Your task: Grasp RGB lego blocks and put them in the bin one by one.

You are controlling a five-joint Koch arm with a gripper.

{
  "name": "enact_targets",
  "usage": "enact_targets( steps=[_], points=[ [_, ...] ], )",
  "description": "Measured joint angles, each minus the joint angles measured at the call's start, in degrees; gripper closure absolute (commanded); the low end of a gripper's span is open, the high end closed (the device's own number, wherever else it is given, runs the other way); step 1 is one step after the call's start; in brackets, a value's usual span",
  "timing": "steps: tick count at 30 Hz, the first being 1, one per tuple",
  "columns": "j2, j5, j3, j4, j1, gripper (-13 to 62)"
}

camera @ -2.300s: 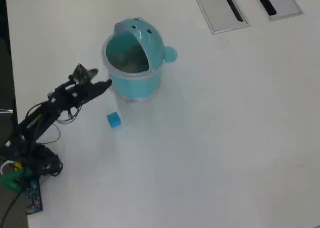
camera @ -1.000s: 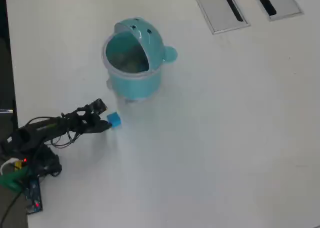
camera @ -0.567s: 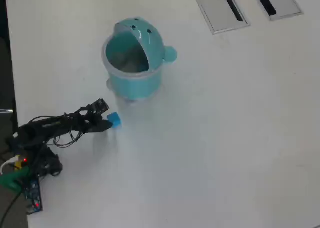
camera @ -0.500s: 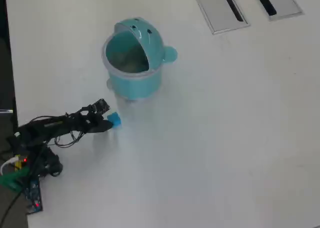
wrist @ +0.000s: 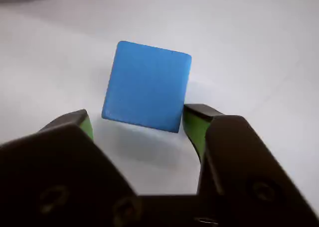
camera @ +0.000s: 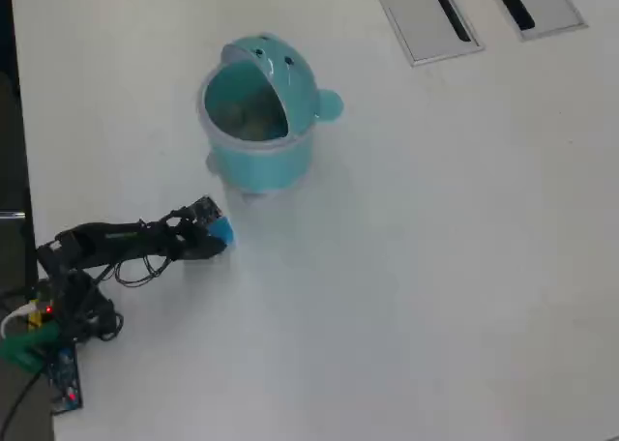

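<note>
A blue cube (wrist: 147,85) lies on the white table, just ahead of my gripper (wrist: 138,118) in the wrist view. The jaws stand open, one green pad (wrist: 195,127) close by the cube's near right corner, the other pad (wrist: 87,123) a little clear of its near left corner. In the overhead view the blue cube (camera: 223,231) sits at the tip of my gripper (camera: 215,228), just below the light teal bin (camera: 261,165), whose domed hood is open toward the left. The red and yellow-green cubes are not in view.
Two grey slotted panels (camera: 426,15) (camera: 537,1) lie at the table's top right. The arm's base and cables (camera: 58,306) sit at the left edge, where the table ends in a dark strip.
</note>
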Motion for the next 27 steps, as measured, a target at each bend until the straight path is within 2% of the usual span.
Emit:
enact_targets(
  steps=[13, 20, 27],
  points=[
    [-5.98, 0.00, -1.23, -8.00, 1.49, 15.6],
    [-6.94, 0.00, -1.32, -9.93, 2.02, 19.4],
    [-6.86, 3.96, -1.32, -10.81, 2.11, 33.0]
  ],
)
